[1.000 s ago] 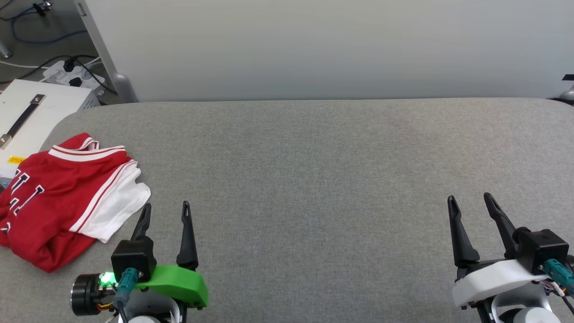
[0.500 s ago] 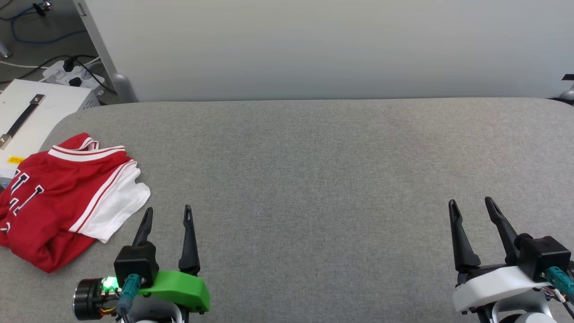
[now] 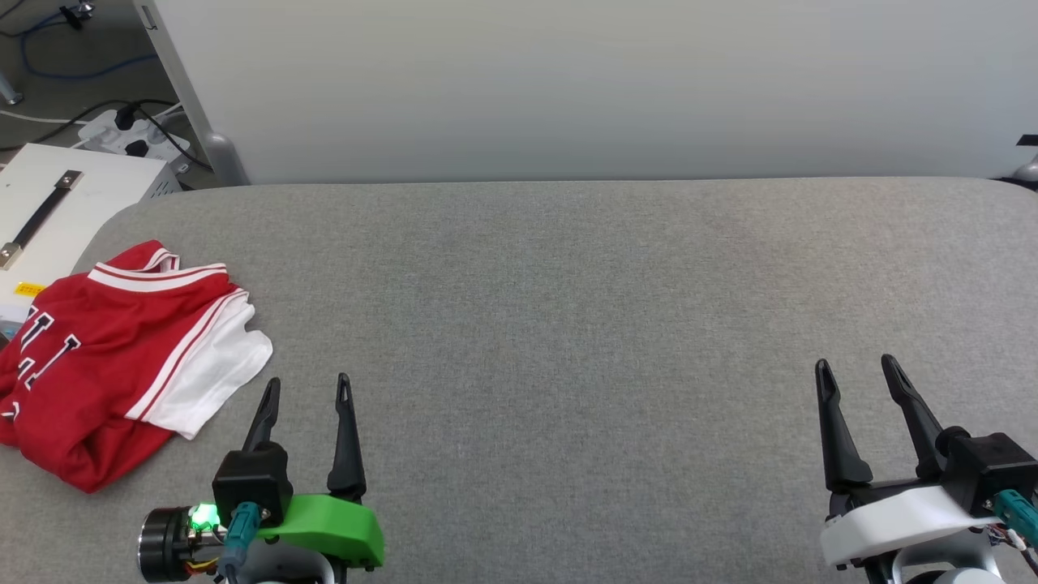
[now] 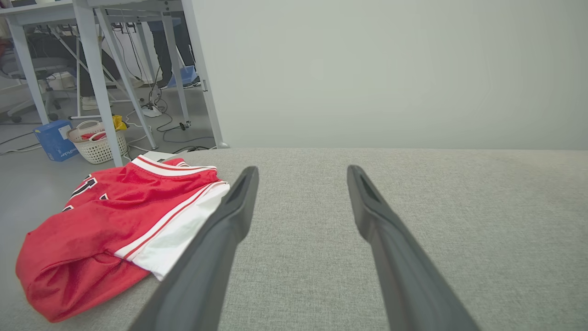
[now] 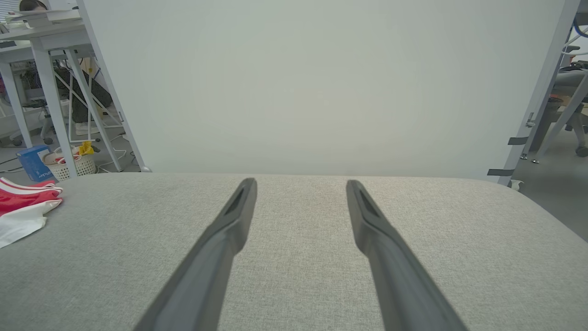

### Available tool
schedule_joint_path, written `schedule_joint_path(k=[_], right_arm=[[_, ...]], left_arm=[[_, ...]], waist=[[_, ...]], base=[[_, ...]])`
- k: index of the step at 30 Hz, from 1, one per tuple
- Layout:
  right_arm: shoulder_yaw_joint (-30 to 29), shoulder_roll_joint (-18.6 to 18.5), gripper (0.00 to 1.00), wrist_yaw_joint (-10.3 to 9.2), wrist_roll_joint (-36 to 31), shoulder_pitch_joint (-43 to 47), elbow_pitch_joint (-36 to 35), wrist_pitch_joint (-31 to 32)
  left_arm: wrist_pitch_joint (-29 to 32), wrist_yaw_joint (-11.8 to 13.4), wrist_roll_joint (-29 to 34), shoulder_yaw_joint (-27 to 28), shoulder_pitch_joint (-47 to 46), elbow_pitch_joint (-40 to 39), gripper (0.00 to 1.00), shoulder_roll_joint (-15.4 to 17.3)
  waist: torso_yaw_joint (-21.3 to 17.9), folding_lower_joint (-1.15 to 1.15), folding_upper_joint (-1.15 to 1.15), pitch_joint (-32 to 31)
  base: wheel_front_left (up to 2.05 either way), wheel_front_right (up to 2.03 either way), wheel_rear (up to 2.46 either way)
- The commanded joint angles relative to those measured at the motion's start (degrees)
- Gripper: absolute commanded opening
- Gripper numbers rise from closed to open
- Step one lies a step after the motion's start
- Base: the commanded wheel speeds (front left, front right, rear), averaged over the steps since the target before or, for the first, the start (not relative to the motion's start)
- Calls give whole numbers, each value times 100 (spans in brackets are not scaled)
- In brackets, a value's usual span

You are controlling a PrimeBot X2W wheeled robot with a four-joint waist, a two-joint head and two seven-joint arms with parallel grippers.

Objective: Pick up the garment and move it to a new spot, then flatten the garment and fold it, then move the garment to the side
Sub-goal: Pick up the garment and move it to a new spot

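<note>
The garment (image 3: 105, 357), a red jersey with a white sleeve and striped trim, lies folded in a loose bundle at the left edge of the grey padded table (image 3: 568, 308). Black white-outlined letters show on its left part. It also appears at the left of the left wrist view as the garment (image 4: 105, 220), and its sleeve edge shows in the right wrist view (image 5: 23, 207). My left gripper (image 3: 307, 386) stands open just right of the white sleeve, apart from it. Far to the right, my right gripper (image 3: 856, 367) stands open over bare table.
A white box with a black handle (image 3: 49, 203) sits off the table's left corner, beside a power strip and cables (image 3: 134, 134). A pale partition (image 3: 568, 81) stands behind the table. Desk legs, a basket (image 4: 96, 142) and a blue box lie beyond.
Both grippers have barely moved, still open. The garment has not moved.
</note>
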Motion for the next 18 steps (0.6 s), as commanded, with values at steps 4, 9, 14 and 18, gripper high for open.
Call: schedule_joint_path(k=[4, 9, 14, 18], right_arm=[[-35, -1, 100, -3, 51, 113, -23, -97], [-48, -1, 100, -3, 50, 135, -15, -157], [-37, 0, 100, -3, 34, 165, -38, -214], [7, 0, 100, -4, 33, 179, -70, -261]], left_arm=[[-99, 77, -66, -22, 80, 21, 100, -18], [-160, 101, -68, -49, 85, 38, 100, -19], [-218, 125, -87, -60, 73, 47, 100, -20], [-265, 129, -112, -33, 47, 53, 100, -21]], waist=[[3, 0, 0, -10], [15, 0, 0, -9], [85, 0, 0, -8], [228, 0, 0, 16]], base=[[0, 0, 0], [0, 0, 0], [0, 0, 0], [0, 0, 0]])
